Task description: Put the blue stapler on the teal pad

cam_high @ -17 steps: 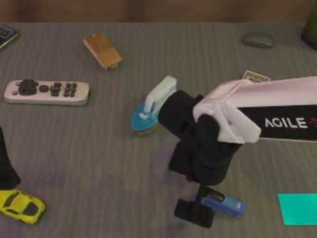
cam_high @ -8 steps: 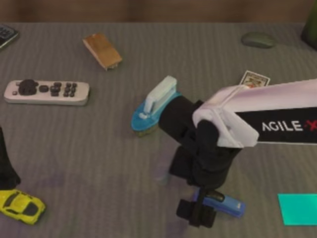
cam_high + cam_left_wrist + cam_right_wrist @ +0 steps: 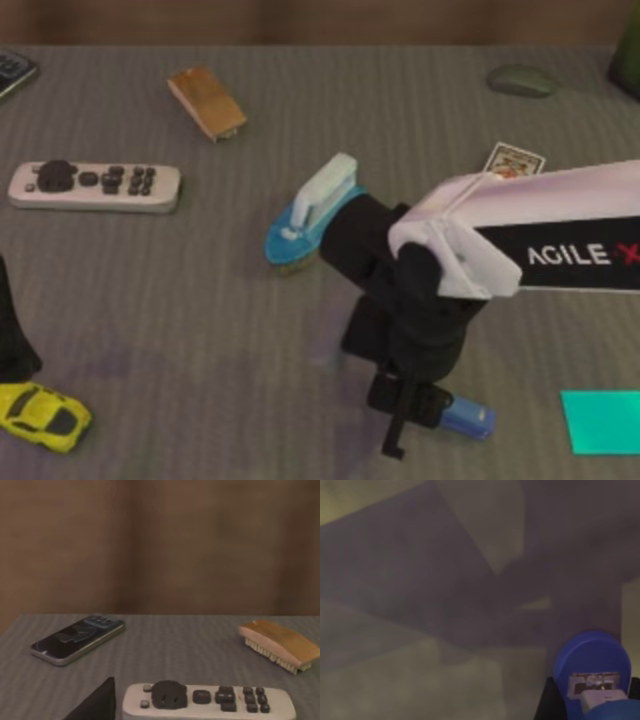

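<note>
The blue stapler [image 3: 470, 417] lies near the table's front edge, right of centre, partly under my right gripper [image 3: 415, 405]. In the right wrist view the stapler [image 3: 592, 662] fills the space between two dark fingers [image 3: 547, 702] that press on its sides, so the gripper is shut on it. The teal pad [image 3: 600, 422] lies flat at the front right, a short way right of the stapler and apart from it. My left gripper [image 3: 10, 335] stays parked at the left edge.
A light-blue brush [image 3: 305, 215] lies just behind the right arm. Also on the table are a white remote [image 3: 95, 186], a wooden brush [image 3: 207, 102], a yellow toy car [image 3: 42, 416], a grey-green mouse [image 3: 522, 80], a card box [image 3: 515, 160] and a phone [image 3: 12, 70].
My right gripper has come down over the stapler and its fingers have narrowed from wide apart to shut on it. The stapler has stayed in place. The left arm has not moved.
</note>
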Robot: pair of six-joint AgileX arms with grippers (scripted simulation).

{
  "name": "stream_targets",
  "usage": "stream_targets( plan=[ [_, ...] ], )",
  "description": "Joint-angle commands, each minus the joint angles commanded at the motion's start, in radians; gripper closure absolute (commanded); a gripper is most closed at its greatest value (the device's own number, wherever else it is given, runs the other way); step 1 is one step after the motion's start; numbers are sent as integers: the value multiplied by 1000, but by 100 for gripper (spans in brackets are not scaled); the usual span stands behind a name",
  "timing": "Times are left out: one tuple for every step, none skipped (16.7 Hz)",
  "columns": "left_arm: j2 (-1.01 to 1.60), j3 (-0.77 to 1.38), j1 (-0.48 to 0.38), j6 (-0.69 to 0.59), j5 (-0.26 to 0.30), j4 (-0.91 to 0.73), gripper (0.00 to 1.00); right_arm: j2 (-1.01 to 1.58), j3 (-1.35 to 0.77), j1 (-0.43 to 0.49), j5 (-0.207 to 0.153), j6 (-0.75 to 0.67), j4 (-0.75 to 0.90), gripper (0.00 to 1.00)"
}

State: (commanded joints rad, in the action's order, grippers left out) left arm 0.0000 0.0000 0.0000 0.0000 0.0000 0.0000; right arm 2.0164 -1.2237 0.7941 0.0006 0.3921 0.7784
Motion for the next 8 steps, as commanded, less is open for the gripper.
stream_targets(
  plan=[
    [0, 0, 0, 0, 0, 0, 0, 0, 0, 0, 0, 0, 0, 98],
    [0, 0, 0, 0, 0, 0, 0, 0, 0, 0, 0, 0, 0, 100],
    [0, 0, 0, 0, 0, 0, 0, 0, 0, 0, 0, 0, 0, 100],
    [0, 0, 0, 0, 0, 0, 0, 0, 0, 0, 0, 0, 0, 100],
    [0, 0, 0, 0, 0, 0, 0, 0, 0, 0, 0, 0, 0, 100],
    [0, 0, 0, 0, 0, 0, 0, 0, 0, 0, 0, 0, 0, 100],
    [0, 0, 0, 0, 0, 0, 0, 0, 0, 0, 0, 0, 0, 100],
    [0, 0, 0, 0, 0, 0, 0, 0, 0, 0, 0, 0, 0, 100]
  ],
)
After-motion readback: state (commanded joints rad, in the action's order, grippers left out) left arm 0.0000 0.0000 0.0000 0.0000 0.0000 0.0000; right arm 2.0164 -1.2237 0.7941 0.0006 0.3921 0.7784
